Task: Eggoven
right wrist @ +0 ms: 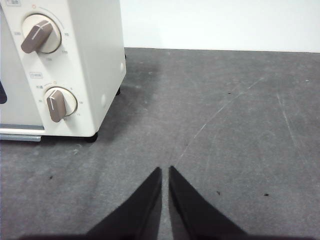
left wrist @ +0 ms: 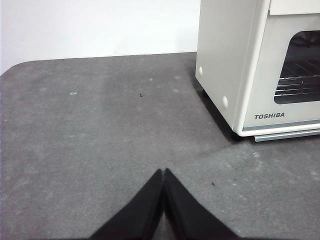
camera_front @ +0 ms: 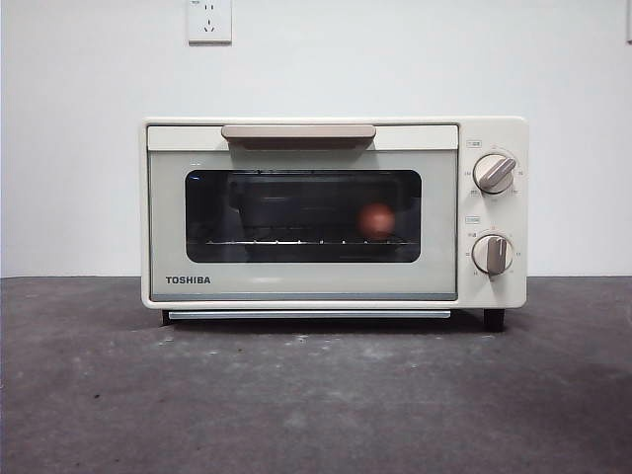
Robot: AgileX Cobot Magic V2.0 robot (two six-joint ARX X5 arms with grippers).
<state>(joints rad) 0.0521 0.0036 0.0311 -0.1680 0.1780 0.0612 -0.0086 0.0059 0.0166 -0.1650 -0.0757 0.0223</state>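
Note:
The cream TOSHIBA toaster oven (camera_front: 334,212) stands in the middle of the table with its door closed. Behind the dark glass, the orange-brown egg (camera_front: 377,220) rests on the wire rack, right of centre. The beige handle (camera_front: 298,132) runs along the door's top, and two knobs (camera_front: 494,172) sit on the right panel. My left gripper (left wrist: 164,171) hovers shut over bare table, off the oven's (left wrist: 235,65) left side. My right gripper (right wrist: 165,169) is shut with nothing in it, off the oven's (right wrist: 95,60) knob side. Neither gripper shows in the front view.
A dark grey table (camera_front: 316,395) spreads in front of and beside the oven. A white wall with a power socket (camera_front: 209,20) rises behind it.

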